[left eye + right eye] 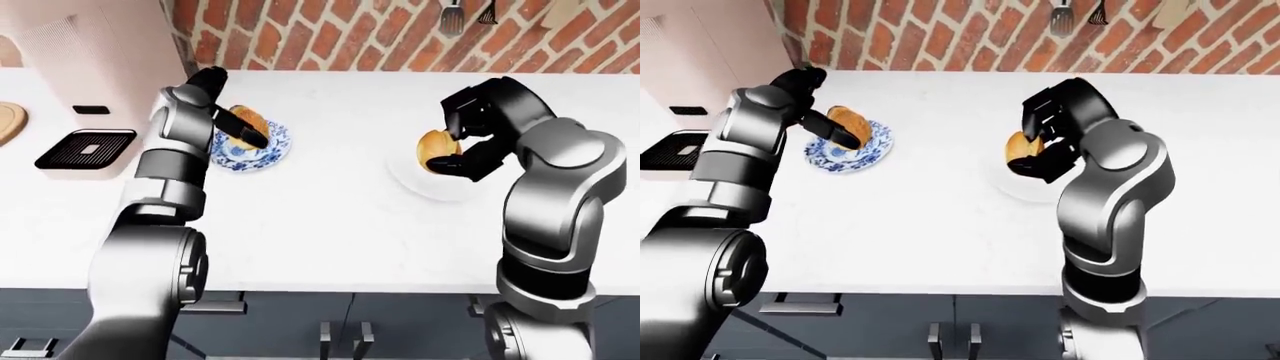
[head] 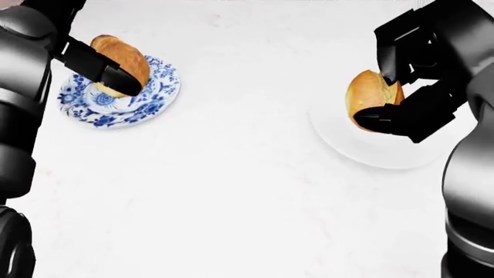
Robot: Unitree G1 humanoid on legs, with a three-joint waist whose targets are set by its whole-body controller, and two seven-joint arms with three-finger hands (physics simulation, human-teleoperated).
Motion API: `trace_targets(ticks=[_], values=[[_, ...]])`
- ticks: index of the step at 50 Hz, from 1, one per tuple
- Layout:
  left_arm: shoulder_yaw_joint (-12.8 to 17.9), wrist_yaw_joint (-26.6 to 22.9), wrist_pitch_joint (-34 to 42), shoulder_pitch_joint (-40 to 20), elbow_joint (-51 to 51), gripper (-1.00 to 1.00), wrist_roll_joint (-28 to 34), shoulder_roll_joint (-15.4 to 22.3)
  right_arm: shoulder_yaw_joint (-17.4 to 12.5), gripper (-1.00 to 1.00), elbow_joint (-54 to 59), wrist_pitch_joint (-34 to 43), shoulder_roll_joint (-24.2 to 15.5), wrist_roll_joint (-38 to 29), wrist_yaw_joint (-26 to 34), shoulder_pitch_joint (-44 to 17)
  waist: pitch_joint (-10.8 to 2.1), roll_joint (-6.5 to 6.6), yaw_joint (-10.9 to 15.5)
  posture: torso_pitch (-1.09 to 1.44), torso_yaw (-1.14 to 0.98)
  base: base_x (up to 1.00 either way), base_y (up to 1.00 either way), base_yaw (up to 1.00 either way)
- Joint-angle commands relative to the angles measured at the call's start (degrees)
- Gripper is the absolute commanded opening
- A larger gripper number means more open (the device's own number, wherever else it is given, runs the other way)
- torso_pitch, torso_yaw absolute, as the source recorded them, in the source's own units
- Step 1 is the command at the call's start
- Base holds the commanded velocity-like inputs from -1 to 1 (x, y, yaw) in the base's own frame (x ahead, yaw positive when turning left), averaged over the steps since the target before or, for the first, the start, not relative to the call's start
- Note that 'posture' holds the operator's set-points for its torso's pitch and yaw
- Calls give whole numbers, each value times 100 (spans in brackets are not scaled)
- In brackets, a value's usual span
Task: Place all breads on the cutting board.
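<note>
Gripping a bread roll [image 2: 369, 95] in my right hand [image 2: 409, 87], fingers closed round it just above the white plate [image 2: 370, 152]. Left of that plate, my left hand [image 2: 99, 65] closes on the other bread [image 2: 123, 58] over the blue patterned plate [image 2: 116, 107]. Grasping step, I judge. Next both must travel far left of the white plate, toward the cutting board [image 1: 8, 120].

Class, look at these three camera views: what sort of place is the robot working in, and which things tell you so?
Most likely a home kitchen: a white marble-look counter against a red brick wall, dark metal cooking utensils hanging on it, and golden bread rolls on plates.
</note>
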Motion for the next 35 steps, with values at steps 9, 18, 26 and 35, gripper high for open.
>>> trace_targets(ticks=[9, 18, 26, 35], values=[[-26, 321, -409, -420, 354, 100, -20, 42, -4, -100, -127, -90, -72, -6, -92, -208, -193, -3, -7, 0, 0, 0, 0, 0], [-25, 607, -604, -442, 767, 100, -6, 22, -4, -100, -94, -143, -23, 22, -165, -159, -208, 2, -13, 0, 0, 0, 0, 0], [-27, 753, -692, -466, 995, 100, -48, -25, -7, -100, -82, -149, -17, 48, -197, -146, -217, 1, -13, 0, 0, 0, 0, 0], [-14, 887, -672, -433, 1093, 100, -101, -39, -9, -100, -111, -150, -11, 103, -261, -70, -225, 2, -17, 0, 0, 0, 0, 0]])
